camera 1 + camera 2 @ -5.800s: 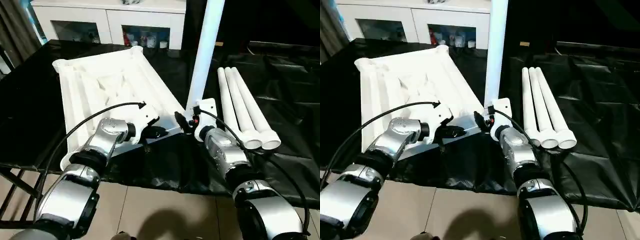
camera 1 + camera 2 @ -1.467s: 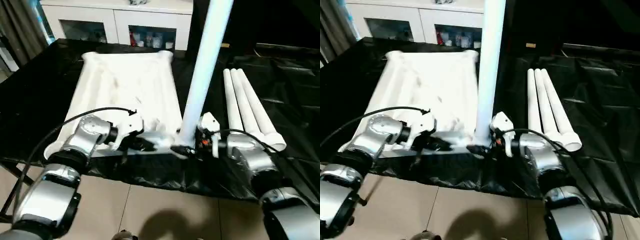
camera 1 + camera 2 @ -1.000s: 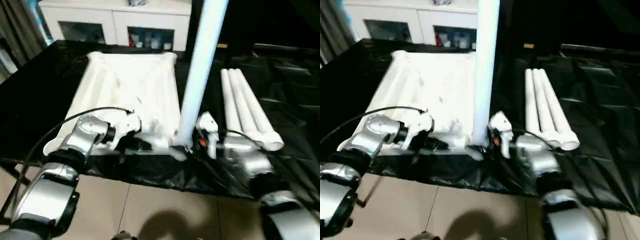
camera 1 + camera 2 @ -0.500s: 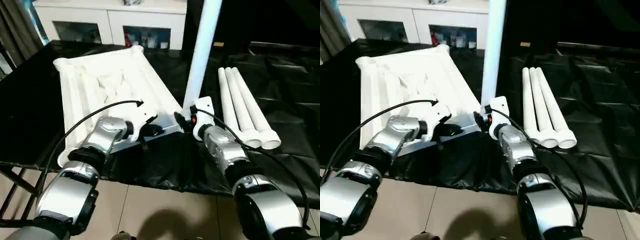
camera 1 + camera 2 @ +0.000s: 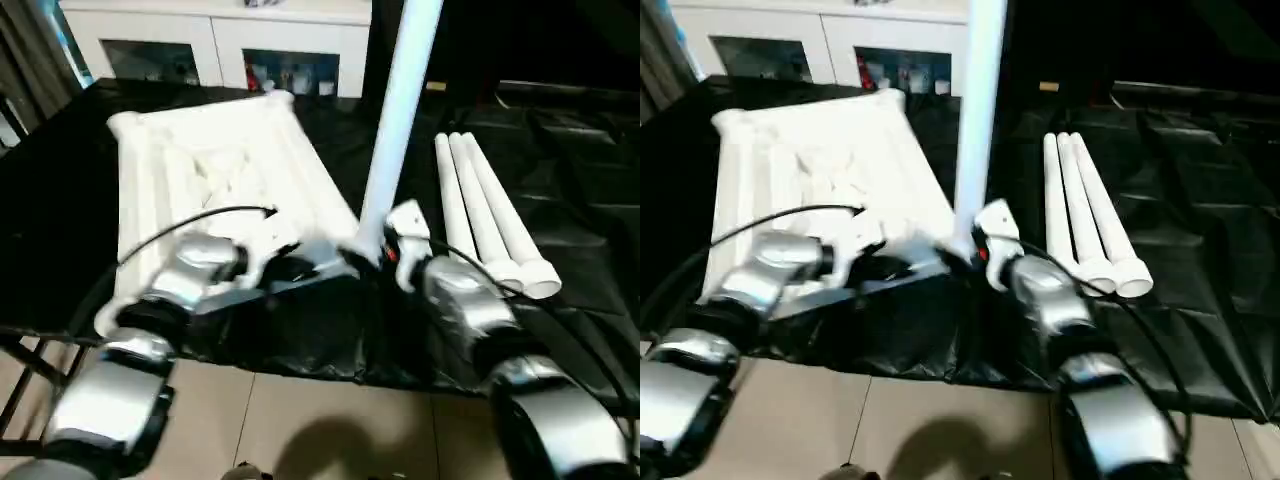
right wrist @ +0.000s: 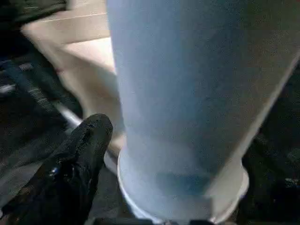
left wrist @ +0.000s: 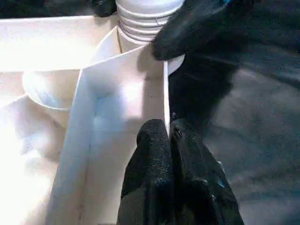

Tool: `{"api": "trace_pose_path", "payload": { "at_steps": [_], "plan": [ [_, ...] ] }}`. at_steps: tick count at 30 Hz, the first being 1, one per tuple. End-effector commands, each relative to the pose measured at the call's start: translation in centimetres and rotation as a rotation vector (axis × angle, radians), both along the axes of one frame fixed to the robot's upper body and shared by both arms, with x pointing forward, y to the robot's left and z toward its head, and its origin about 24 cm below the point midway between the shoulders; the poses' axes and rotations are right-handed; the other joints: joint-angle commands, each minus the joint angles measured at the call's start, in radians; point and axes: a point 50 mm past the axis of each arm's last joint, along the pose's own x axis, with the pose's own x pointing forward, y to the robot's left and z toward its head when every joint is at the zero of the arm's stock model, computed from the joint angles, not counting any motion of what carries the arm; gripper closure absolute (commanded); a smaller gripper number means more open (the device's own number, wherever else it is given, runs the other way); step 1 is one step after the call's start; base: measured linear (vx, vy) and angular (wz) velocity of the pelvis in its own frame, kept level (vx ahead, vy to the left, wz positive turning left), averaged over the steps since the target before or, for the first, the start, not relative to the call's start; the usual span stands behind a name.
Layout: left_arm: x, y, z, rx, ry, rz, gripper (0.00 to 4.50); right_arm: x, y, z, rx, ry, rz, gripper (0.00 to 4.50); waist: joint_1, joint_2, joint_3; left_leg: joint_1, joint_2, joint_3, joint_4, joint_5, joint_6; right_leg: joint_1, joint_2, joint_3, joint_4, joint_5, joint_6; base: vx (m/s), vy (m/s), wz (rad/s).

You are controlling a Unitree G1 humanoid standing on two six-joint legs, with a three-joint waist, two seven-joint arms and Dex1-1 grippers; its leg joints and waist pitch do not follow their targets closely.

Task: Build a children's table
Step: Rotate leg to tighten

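Note:
The white children's table top [image 5: 200,170] lies underside up on the black sheet, slanted to the left. One white leg [image 5: 395,110] stands upright in its near right corner socket. My left gripper [image 5: 305,262] is at the near edge, shut on the thin rim wall [image 7: 159,89], its fingertips [image 7: 154,133] pinched together. My right gripper [image 5: 365,258] is at the foot of the upright leg [image 6: 178,84], shut on it, with one black finger [image 6: 84,154] beside the leg's flange. Three loose legs [image 5: 480,215] lie side by side on the right.
The black-sheeted work table [image 5: 580,170] stretches right and back. A white glass-door cabinet [image 5: 220,40] stands behind it. Beige floor tiles [image 5: 330,430] show below the table's near edge, where my silver forearms reach in.
About a second ago the table top lay square-on; it has swung back to a leftward slant with the leg in it. Both grippers have kept their hold and shifted slightly.

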Motion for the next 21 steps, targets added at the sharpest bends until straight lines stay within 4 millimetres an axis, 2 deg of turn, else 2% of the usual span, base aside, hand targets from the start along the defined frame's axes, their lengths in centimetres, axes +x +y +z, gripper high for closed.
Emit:
{"api": "trace_pose_path", "payload": {
  "at_steps": [1, 7, 14, 16, 17, 18, 19, 20, 21],
  "plan": [
    [-0.4, -0.6, 0.0, 0.011, 0.018, -0.084, 4.5, -1.0, 1.0, 0.4, 0.02, 0.021, 0.186, 0.65, 0.004, 0.002, -0.072, 0.013, 0.051, -0.012, -0.064, -0.156, 0.087, 0.061, -0.093, 0.053, -0.059, -0.075, -0.256, 0.0, 0.0, 0.0],
    [-0.8, 0.5, 0.0, 0.057, 0.064, -0.144, 4.5, -2.1, 0.4, 0.0, -0.004, 0.086, 0.313, 0.91, 0.011, 0.004, -0.071, 0.012, 0.051, -0.014, -0.066, -0.164, 0.064, 0.059, -0.097, 0.053, -0.062, -0.113, -0.253, 0.0, 0.0, 0.0],
    [-0.7, 0.9, 0.0, 0.06, 0.062, -0.129, 4.5, -2.4, 0.8, -0.1, 0.011, 0.095, 0.302, 1.52, 0.013, 0.004, -0.071, 0.014, 0.052, -0.014, -0.067, -0.16, 0.053, 0.057, -0.096, 0.053, -0.062, -0.117, -0.25, 0.0, 0.0, 0.0],
    [-0.4, 0.8, 0.1, 0.042, 0.055, -0.08, 4.5, -1.8, 1.2, -0.1, 0.03, 0.078, 0.213, 1.6, 0.012, -0.001, -0.071, 0.013, 0.052, -0.014, -0.067, -0.164, 0.048, 0.057, -0.097, 0.052, -0.064, -0.133, -0.246, 0.0, 0.0, 0.0],
    [-0.1, 0.7, 0.1, 0.03, 0.045, -0.039, 4.5, -1.3, 1.4, -0.2, 0.033, 0.071, 0.132, 1.6, 0.012, 0.001, -0.07, 0.013, 0.052, -0.014, -0.068, -0.163, 0.044, 0.057, -0.099, 0.053, -0.063, -0.137, -0.245, 0.0, 0.0, 0.0],
    [0.0, 0.6, 0.2, 0.022, 0.039, -0.014, 4.5, -1.0, 1.5, -0.3, 0.032, 0.069, 0.085, 1.7, 0.01, 0.004, -0.067, 0.016, 0.052, -0.014, -0.07, -0.179, 0.031, 0.051, -0.098, 0.053, -0.067, -0.171, -0.242, 0.0, 0.0, 0.0],
    [0.5, 0.4, 0.3, -0.003, 0.03, 0.07, 4.5, -0.2, 1.6, -0.6, 0.012, 0.058, -0.055, 1.71, 0.003, 0.002, -0.067, 0.016, 0.05, -0.017, -0.072, -0.199, 0.012, 0.053, -0.101, 0.053, -0.07, -0.217, -0.233, 0.0, 0.0, 0.0],
    [0.5, 0.4, 0.3, -0.003, 0.03, 0.07, 4.5, -0.2, 1.6, -0.6, 0.012, 0.058, -0.055, 1.71, -0.003, 0.002, -0.064, 0.019, 0.048, -0.019, -0.075, -0.218, -0.003, 0.05, -0.101, 0.054, -0.077, -0.267, -0.221, 0.0, 0.0, 0.0],
    [0.8, 0.2, 0.4, -0.021, 0.019, 0.103, 4.5, 0.3, 1.6, -0.7, -0.003, 0.051, -0.134, 1.71, -0.003, 0.002, -0.064, 0.02, 0.047, -0.018, -0.074, -0.224, -0.004, 0.05, -0.101, 0.054, -0.08, -0.286, -0.214, 0.0, 0.0, 0.0]
  ]
}}
